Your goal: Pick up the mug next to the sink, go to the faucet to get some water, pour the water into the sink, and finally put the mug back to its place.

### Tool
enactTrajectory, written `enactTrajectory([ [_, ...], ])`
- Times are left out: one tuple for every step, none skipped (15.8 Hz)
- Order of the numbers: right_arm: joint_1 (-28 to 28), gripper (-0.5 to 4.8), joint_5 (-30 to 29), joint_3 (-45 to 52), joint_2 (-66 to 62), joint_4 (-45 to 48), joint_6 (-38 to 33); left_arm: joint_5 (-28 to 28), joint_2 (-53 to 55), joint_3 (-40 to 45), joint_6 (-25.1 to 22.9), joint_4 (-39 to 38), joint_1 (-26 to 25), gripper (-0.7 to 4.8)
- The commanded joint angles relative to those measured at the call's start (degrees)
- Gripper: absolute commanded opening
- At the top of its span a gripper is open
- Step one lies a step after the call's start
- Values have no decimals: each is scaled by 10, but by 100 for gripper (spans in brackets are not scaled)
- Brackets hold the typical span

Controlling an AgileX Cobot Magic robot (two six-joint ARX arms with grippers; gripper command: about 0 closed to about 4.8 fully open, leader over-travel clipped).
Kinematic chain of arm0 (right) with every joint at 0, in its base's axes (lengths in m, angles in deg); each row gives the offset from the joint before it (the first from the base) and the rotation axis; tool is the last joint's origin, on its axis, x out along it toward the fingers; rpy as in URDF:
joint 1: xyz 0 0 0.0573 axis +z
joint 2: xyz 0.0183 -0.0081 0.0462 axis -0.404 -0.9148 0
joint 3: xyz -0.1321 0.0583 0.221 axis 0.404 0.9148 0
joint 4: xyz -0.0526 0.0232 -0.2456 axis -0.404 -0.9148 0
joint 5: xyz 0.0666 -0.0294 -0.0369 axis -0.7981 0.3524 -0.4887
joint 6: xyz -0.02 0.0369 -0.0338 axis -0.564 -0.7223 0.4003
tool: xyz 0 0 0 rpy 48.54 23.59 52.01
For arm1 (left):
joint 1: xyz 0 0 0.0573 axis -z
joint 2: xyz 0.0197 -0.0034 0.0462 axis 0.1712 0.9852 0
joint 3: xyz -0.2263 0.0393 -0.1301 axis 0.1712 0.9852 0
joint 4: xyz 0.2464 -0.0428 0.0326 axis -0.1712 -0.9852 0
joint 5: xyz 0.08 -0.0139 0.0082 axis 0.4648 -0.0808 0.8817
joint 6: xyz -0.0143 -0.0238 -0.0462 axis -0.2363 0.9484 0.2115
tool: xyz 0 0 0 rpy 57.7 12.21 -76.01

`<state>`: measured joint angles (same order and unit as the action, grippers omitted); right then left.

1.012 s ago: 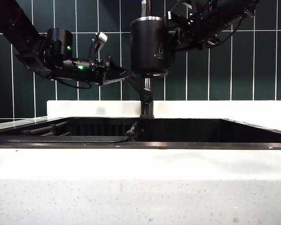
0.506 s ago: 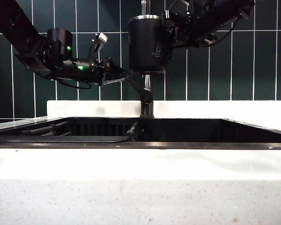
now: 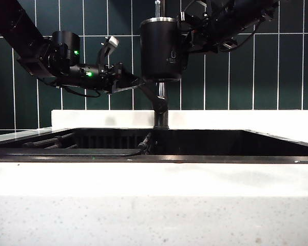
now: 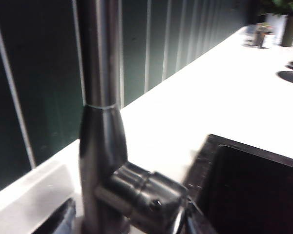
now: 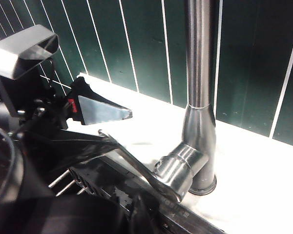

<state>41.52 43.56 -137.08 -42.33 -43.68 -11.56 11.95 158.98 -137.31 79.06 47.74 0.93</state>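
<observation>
The mug point(image 3: 162, 49) hangs upright above the sink point(image 3: 195, 141), hiding the middle of the faucet's post. The right gripper point(image 3: 187, 32) pinches its handle side, contact obscured. The right wrist view shows the left gripper point(image 5: 105, 127) spread around the lever point(image 5: 136, 168).

Faucet point(image 4: 101, 146) beside sink point(image 4: 254, 190)

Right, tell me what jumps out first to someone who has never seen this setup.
The black mug hangs high over the sink, in front of the faucet, held from the right by the right hand. From the left, the left hand reaches in open beside the faucet's lever, its fingers spread near it. Dark green tiles fill the wall behind.
</observation>
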Motion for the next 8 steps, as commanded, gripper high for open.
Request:
enactTrajectory([
  [1, 8, -5, -8, 7, 27, -7, 112, -2, -2, -3, 7, -1, 268],
  [1, 8, -6, -8, 7, 27, -7, 128, -3, -2, -2, 7, -1, 226],
  [1, 8, -12, -8, 7, 25, -7, 133, -3, -2, 0, 7, -1, 197],
  [1, 8, -16, -8, 7, 22, -7, 130, -3, -2, 4, 6, -1, 182],
  [1, 8, -16, -8, 7, 19, -7, 115, -5, -2, 17, 6, -1, 182],
  [1, 8, -16, -8, 7, 16, -6, 93, -9, -2, 17, 6, -1, 182],
  [1, 8, -16, -8, 7, 14, -4, 67, -20, -2, 17, 0, -1, 182],
  [1, 8, -16, -8, 8, 12, -3, 50, -34, -2, 16, -6, -1, 182],
])
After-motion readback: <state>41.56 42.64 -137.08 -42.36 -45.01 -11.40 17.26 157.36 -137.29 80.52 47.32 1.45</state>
